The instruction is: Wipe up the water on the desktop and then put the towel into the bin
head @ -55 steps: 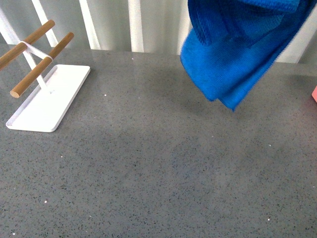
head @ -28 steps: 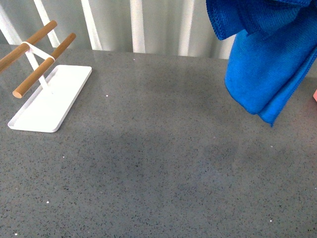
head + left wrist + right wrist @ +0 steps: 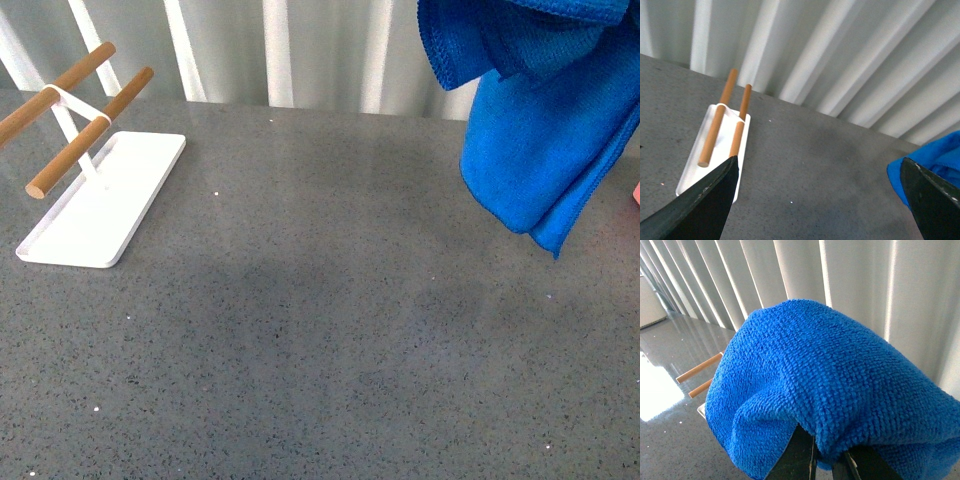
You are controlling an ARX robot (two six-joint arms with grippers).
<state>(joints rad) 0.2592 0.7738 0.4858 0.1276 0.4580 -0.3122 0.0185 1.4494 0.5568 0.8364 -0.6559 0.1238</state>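
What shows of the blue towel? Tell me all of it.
The towel is bright blue, thick microfibre with a knitted-looking nap and stitched edges. It hangs bunched in loose folds at the right of the front view, its lowest corner pointing down, apparently clear of the desktop. In the right wrist view it drapes over the right claw, hiding the fingertips; only dark finger parts show beneath it. Nothing else touches it.
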